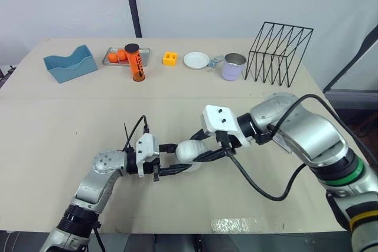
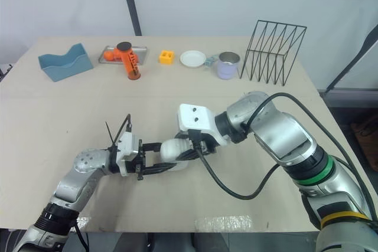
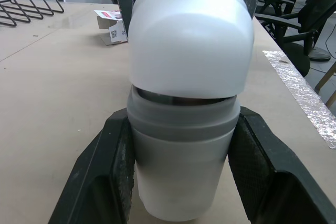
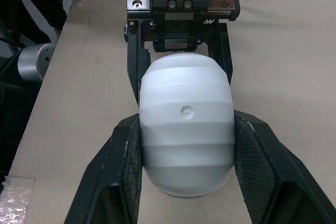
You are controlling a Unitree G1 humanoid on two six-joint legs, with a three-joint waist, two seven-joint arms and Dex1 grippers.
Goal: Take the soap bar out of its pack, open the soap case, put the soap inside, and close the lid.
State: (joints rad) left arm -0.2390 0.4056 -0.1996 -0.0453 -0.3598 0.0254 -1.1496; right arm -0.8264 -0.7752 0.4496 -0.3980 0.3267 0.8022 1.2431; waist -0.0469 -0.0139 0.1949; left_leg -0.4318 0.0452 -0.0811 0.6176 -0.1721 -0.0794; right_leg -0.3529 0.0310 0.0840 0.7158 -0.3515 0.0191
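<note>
The left end effector [image 1: 180, 156] clamps the soap case [image 1: 190, 151] by its grey base [image 3: 181, 166]. The right end effector [image 4: 186, 129] grips the white lid [image 3: 189, 40] - opposed holds, likely for working the slightly ajar lid - mid-counter [image 1: 71, 146]. The pack [image 3: 111, 24] lies beyond.

inside of the soap case [image 3: 181, 171] is hidden behind its lid [image 3: 189, 35].

Left gripper [image 2: 167, 156] and right gripper [image 2: 185, 150] both clamp white soap case [image 2: 173, 148].
</note>
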